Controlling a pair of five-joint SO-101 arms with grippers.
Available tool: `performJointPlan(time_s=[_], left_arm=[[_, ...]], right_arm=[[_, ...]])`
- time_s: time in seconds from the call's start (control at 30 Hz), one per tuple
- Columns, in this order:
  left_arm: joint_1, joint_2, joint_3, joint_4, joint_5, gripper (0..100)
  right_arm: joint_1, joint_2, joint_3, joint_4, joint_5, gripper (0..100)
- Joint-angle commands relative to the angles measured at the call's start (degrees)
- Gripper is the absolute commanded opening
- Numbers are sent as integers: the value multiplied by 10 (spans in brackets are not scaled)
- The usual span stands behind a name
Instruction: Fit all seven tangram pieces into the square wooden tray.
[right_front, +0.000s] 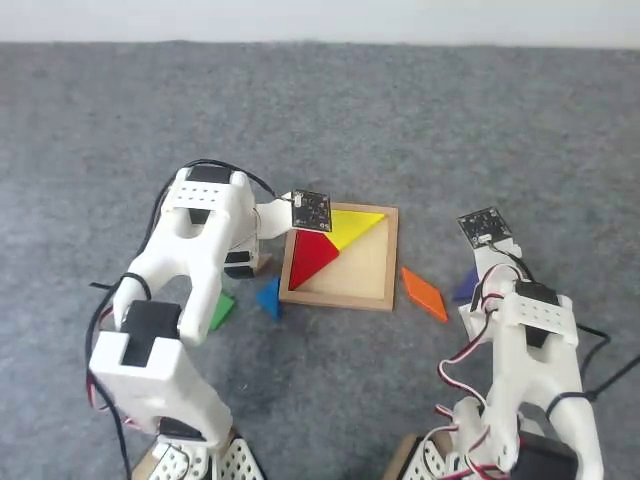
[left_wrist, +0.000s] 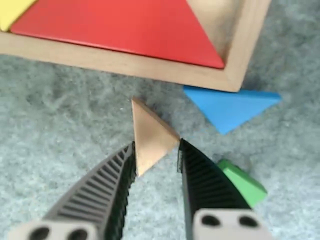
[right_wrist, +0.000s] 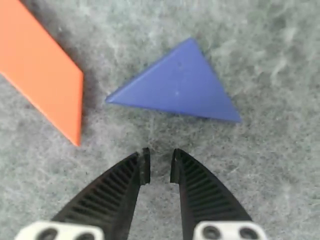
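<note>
While my left gripper (left_wrist: 155, 150) pinches the tan triangle (left_wrist: 150, 135) on the carpet (left_wrist: 60, 100), one finger (left_wrist: 205, 180) half hides a green piece (left_wrist: 242, 184). Beyond lie the blue triangle (left_wrist: 230, 107) and the tray (left_wrist: 235, 70), cut off at its corner. My right gripper (right_wrist: 159, 162), barely parted, hangs empty before the dark-blue triangle (right_wrist: 180, 85).

Light: bright, even, diffuse.
Shadows: soft and thin, along the tray's (right_front: 335, 299) edge and beside the orange piece (right_wrist: 35, 70) on the worktop (right_front: 100, 120).
</note>
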Motion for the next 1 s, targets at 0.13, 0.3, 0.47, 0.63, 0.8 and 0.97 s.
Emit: performJointPlan(time_s=[0.13, 0.3, 0.47, 0.63, 0.8, 0.97], left_arm=[[7, -30, 18, -44, 30, 187], [16, -37, 71, -100, 32, 202], [10, -37, 73, -99, 30, 200], [14, -32, 65, -84, 11, 204], [9, -1, 29, -62, 17, 236], [10, 38, -26, -11, 16, 231]], right_arm=[[5, 0, -3, -7, 5, 98], [5, 0, -3, -7, 5, 98], [6, 0, -3, -7, 5, 98], [6, 0, -3, -7, 5, 98], [6, 0, -3, -7, 5, 98], [6, 0, -3, -7, 5, 98]])
